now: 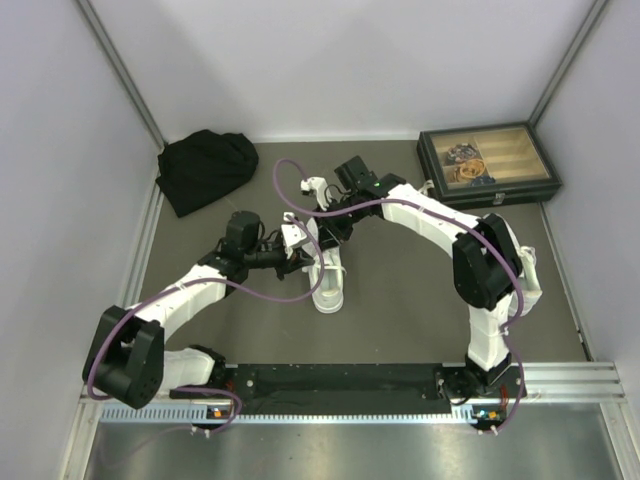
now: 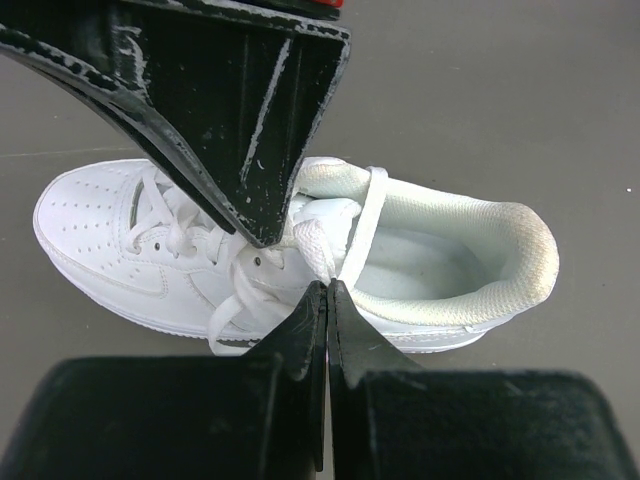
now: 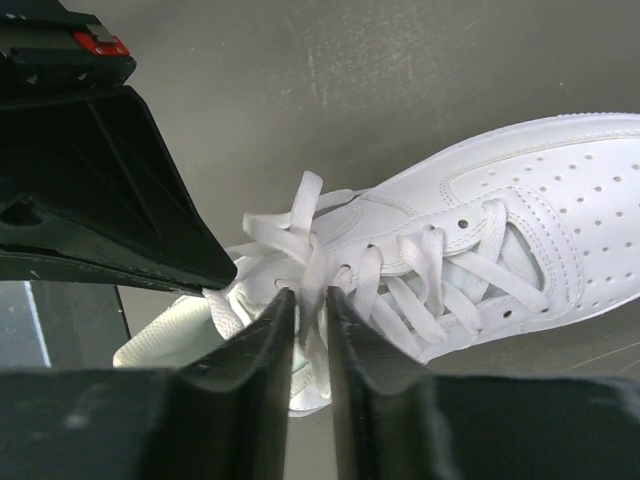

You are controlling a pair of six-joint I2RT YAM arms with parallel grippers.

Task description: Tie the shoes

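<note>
One white sneaker [image 1: 329, 287] lies on the grey table between the arms, with its laces loose over the tongue. In the left wrist view the shoe [image 2: 110, 225] has its toe to the left and its heel to the right. My left gripper [image 2: 327, 288] is shut, with a white lace [image 2: 364, 222] pinched at its tips above the shoe's opening. My right gripper [image 3: 309, 292] is closed on a lace strand [image 3: 314, 258] that hangs between its fingers over the shoe [image 3: 545, 195]. Both grippers meet over the shoe's top eyelets: the left [image 1: 297, 244] and the right [image 1: 326, 231].
A black cloth bundle [image 1: 205, 168] lies at the back left. A dark box with a wooden tray [image 1: 488, 166] stands at the back right. Grey walls close in the table on three sides. Purple cables loop over both arms.
</note>
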